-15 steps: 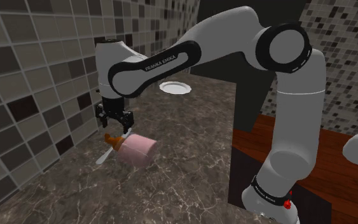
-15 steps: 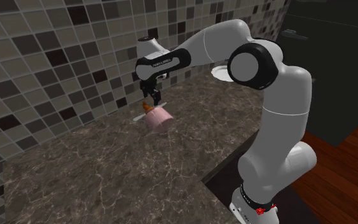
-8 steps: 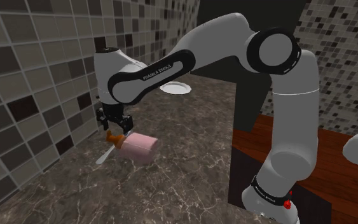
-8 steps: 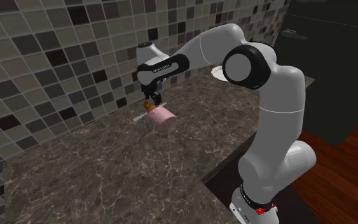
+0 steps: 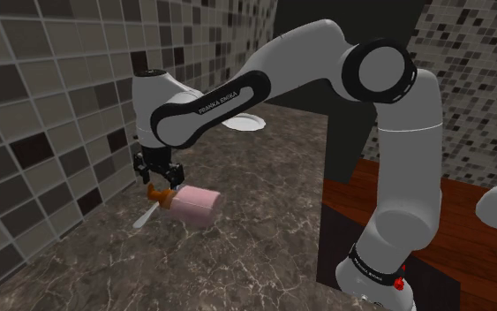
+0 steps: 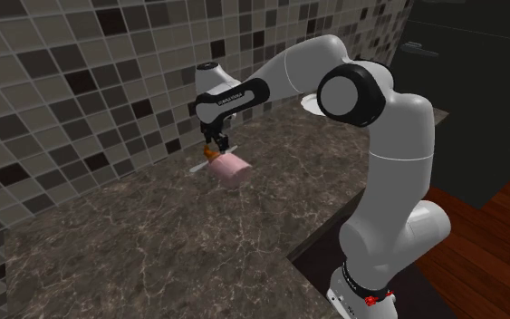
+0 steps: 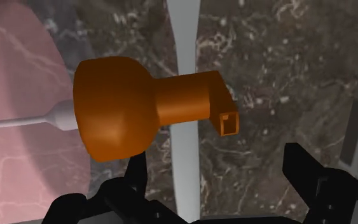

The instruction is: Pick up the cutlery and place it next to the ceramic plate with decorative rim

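Observation:
The cutlery (image 7: pixel 182 38) is a pale, slim strip lying flat on the dark marbled counter (image 5: pixel 264 221). Its end (image 5: pixel 143 216) pokes out toward the tiled wall. An orange bulb-shaped cap (image 7: pixel 117 105) on a pink cylinder (image 5: pixel 193 205) that lies on its side crosses over the cutlery. My gripper (image 5: pixel 158 174) hangs just above the orange cap, fingers open and apart on either side of the cutlery (image 6: pixel 198 168), one finger against the orange cap. In the wrist view my gripper (image 7: pixel 215 162) straddles the strip. The white plate (image 5: pixel 243 121) sits at the counter's far end, partly behind my arm.
A tiled wall (image 5: pixel 43 106) rises close beside the gripper on the shoulder view's left. The counter ends in a straight edge (image 5: pixel 326 203) toward the stand, with wooden floor (image 5: pixel 467 221) beyond. Bare counter (image 6: pixel 153 245) stretches toward the near end.
My gripper has sunk lower and drifted slightly toward the wall, ending just over the orange cap. Its fingers stay open. The cutlery has not moved, but the pink cylinder has shifted slightly away from the wall.

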